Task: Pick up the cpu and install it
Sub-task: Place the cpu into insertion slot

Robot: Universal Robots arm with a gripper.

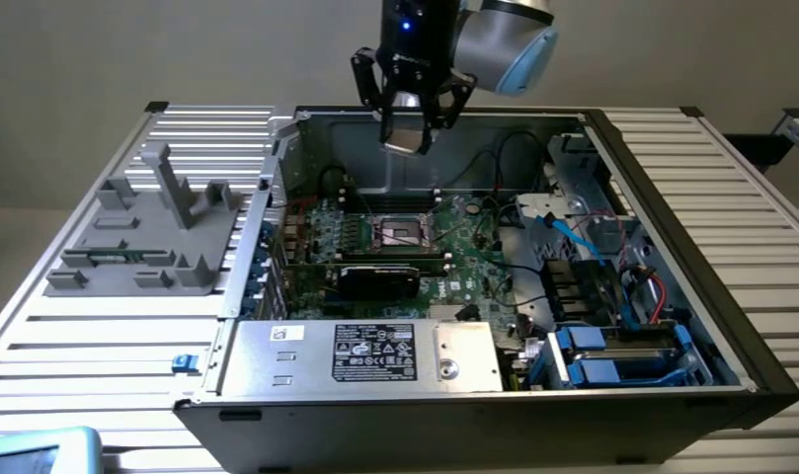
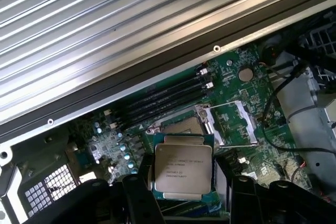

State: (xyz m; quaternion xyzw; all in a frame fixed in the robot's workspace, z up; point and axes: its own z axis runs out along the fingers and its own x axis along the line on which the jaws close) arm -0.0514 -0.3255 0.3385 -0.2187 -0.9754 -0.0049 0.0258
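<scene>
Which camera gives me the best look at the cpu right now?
The wrist view: the cpu faces the camera with its silver top and printed lettering, gripped in the pincer above the motherboard socket. The exterior view gives a small grey patch in the pincer, high over the open computer case.

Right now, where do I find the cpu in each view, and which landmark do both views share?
Exterior view: the cpu hangs between the jaws, high in the picture's middle, above the open case.
Wrist view: the cpu sits between the jaws, close to the camera.
Shared landmark: the open socket on the green motherboard.
</scene>
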